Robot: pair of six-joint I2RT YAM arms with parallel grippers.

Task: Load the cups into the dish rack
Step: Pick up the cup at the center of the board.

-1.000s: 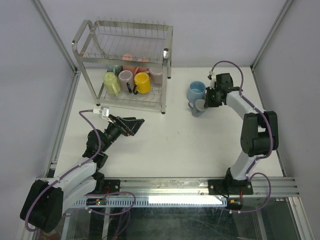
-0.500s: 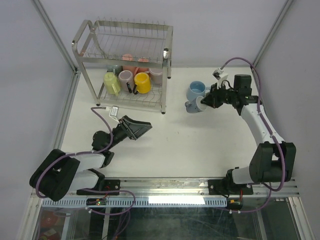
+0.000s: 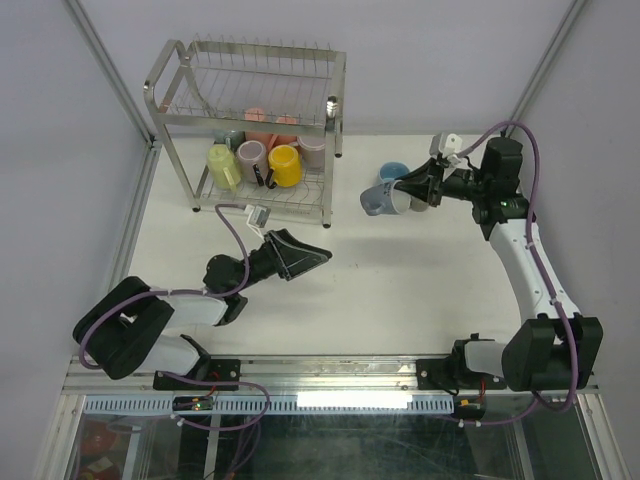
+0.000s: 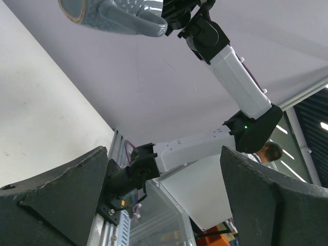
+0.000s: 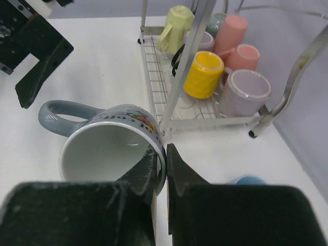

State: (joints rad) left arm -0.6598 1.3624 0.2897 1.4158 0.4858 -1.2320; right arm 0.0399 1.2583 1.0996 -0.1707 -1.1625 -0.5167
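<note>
The grey cup is right of centre in the overhead view, tipped on its side, with your right gripper clamped on its rim, one finger inside the wall and one outside. A light blue cup stands just behind it on the table. A yellow cup and several others rest on the lower shelf of the dish rack at upper left. Your left gripper, left of centre, has its fingers wide apart and empty.

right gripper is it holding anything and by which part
The right gripper holds the grey mug by its rim, pinching the wall with one finger inside and one outside. The left gripper is open and holds nothing.
</note>
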